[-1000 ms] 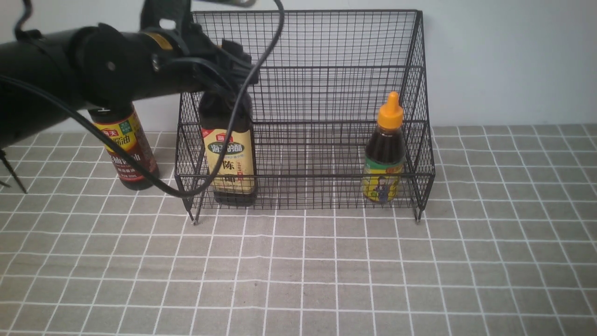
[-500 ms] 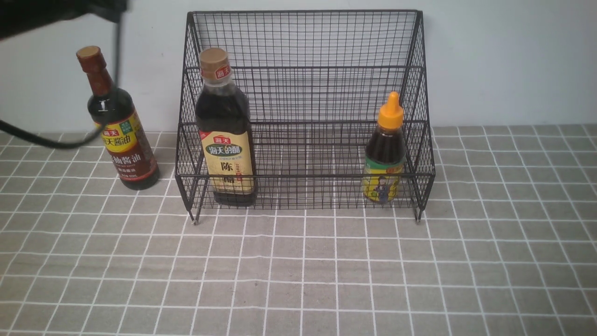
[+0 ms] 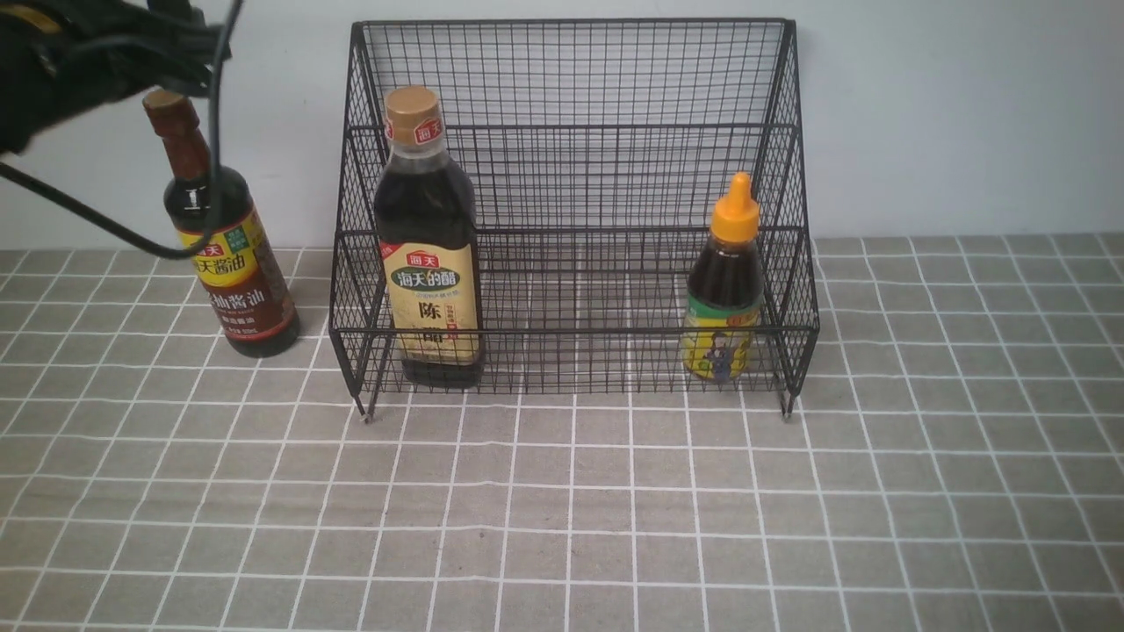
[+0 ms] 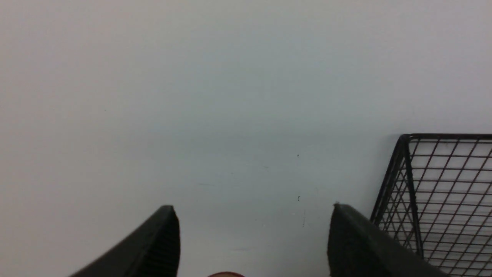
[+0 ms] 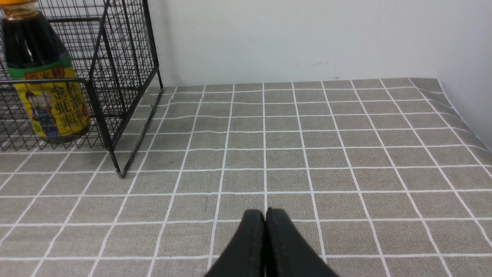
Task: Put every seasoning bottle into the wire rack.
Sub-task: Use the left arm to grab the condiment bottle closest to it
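The black wire rack (image 3: 571, 132) stands against the back wall. On its lower tier, the wide gold-capped seasoning bottle (image 3: 428, 254) is at the left and the small orange-nozzle bottle (image 3: 724, 290) at the right. The tall slim brown-capped bottle (image 3: 224, 254) stands on the cloth, outside the rack to its left. My left arm (image 3: 79, 61) hangs just above that bottle's cap. In the left wrist view the left gripper (image 4: 253, 209) is open and empty, with the cap's rim (image 4: 226, 274) below the gap. My right gripper (image 5: 265, 215) is shut over the cloth, right of the rack (image 5: 115, 77).
A grey checked tablecloth (image 3: 562, 509) covers the table. A pale wall runs right behind the rack. A black cable (image 3: 105, 224) from the left arm loops down in front of the slim bottle. The cloth's right edge (image 5: 461, 115) meets a side wall.
My left arm has drawn away from the gold-capped bottle in the rack. It swung up and left, then came down over the slim bottle's cap. The right gripper stays shut.
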{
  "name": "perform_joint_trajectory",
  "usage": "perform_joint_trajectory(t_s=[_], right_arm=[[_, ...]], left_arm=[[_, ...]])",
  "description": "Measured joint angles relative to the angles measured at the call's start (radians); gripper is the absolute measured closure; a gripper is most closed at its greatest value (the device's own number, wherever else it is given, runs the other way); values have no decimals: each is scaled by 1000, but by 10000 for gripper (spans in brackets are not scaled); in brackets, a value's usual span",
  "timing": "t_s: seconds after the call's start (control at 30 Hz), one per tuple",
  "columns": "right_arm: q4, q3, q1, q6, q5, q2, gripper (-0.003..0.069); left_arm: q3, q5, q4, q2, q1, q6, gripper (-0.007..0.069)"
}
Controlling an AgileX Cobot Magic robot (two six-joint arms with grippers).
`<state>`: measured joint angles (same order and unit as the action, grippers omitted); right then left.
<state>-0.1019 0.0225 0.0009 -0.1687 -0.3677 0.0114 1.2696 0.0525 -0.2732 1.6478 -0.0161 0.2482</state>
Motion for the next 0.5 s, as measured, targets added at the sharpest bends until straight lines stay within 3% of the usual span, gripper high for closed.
perform_joint_trajectory(t_s=[0.5], right_arm=[[0,0,0,-2,0,0,671]], left_arm=[[0,39,-2,125,-1,69,155]])
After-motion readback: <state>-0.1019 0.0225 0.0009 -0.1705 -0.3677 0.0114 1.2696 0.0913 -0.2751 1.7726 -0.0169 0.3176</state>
